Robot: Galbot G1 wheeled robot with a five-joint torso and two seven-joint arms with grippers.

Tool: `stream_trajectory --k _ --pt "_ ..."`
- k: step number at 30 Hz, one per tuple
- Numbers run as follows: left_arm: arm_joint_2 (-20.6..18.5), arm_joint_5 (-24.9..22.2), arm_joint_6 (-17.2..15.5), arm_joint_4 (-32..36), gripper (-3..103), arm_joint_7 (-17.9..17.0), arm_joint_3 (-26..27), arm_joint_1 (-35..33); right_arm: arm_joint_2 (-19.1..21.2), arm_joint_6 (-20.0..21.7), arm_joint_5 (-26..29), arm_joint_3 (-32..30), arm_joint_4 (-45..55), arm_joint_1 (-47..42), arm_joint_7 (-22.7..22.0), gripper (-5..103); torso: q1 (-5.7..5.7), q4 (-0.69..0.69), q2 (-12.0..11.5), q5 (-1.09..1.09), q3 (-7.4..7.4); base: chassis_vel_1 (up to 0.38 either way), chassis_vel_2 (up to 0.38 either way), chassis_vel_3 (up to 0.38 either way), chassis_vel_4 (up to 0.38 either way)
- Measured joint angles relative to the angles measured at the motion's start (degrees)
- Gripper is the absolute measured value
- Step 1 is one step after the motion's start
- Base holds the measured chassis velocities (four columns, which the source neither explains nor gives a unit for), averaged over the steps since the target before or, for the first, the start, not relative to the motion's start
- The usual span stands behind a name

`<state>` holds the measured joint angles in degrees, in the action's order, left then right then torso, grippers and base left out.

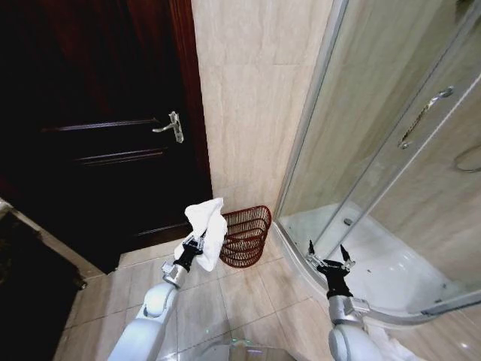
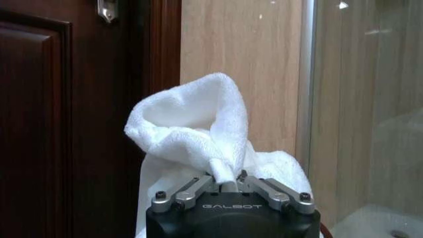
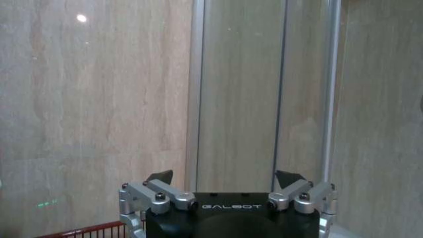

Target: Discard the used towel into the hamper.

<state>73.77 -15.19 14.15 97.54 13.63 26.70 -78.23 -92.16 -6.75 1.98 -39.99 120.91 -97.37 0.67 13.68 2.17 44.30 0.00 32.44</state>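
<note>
Gripper work first: from the head view, the left gripper (image 1: 197, 242) is clamped on a bunched white towel (image 1: 208, 229) and holds it raised above the tiled floor (image 1: 248, 301), just left of the hamper (image 1: 245, 236), which stands against the beige wall between the dark door (image 1: 98, 128) and the shower enclosure (image 1: 391, 188). The towel overlaps the hamper's left rim in this view, but most of the cloth hangs outside the basket, so I judge the task as well along yet unfinished: the towel is picked up and carried close, and the drop into the hamper is left to do. The left arm reaches forward and up from the lower left, wrist angled toward the basket. The right gripper (image 1: 328, 254) stands on the right near the shower tray, fingers spread wide and holding nothing. Left wrist view: the jaws are pinched together on a fold of the towel (image 2: 198, 144), which billows up over the gripper (image 2: 228, 184). Right wrist view: the right gripper (image 3: 225, 177) is wide apart and empty, with a sliver of the hamper's red rim (image 3: 92, 229) at the lower edge.
</note>
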Motion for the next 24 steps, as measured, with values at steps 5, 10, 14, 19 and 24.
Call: stream_trajectory --k 5,10,14,19,24 --pt "0.82 0.30 -0.03 -0.06 9 -0.01 -0.08 0.17 0.00 0.07 0.95 -0.67 -0.13 0.06 0.00 100 -0.58 0.00 -1.38 0.00 -0.79 0.000 0.000 0.000 0.000" --pt "1.04 0.39 -0.01 0.28 9 0.08 -0.29 0.33 0.01 0.45 1.18 -0.71 -0.11 0.34 -0.10 100 -1.19 0.00 -2.76 0.00 -1.57 0.000 0.000 0.000 0.000" --pt "1.08 0.39 0.16 0.28 9 0.09 -0.16 0.44 0.08 0.53 1.05 -0.49 -0.26 0.45 -0.10 100 -1.59 0.00 -3.63 0.00 -2.04 0.000 0.000 0.000 0.000" --pt "0.54 0.05 0.49 -0.07 9 0.09 0.21 0.46 0.04 0.55 0.93 -0.44 -0.40 0.60 -0.10 100 -2.10 0.00 -4.82 0.00 -2.73 0.000 0.000 0.000 0.000" --pt "-0.24 -0.11 0.49 -1.19 9 0.09 -0.23 1.37 0.03 0.55 1.14 -0.60 -0.57 0.61 -0.11 100 -2.60 0.01 -6.05 0.00 -3.45 0.000 0.000 0.000 0.000"
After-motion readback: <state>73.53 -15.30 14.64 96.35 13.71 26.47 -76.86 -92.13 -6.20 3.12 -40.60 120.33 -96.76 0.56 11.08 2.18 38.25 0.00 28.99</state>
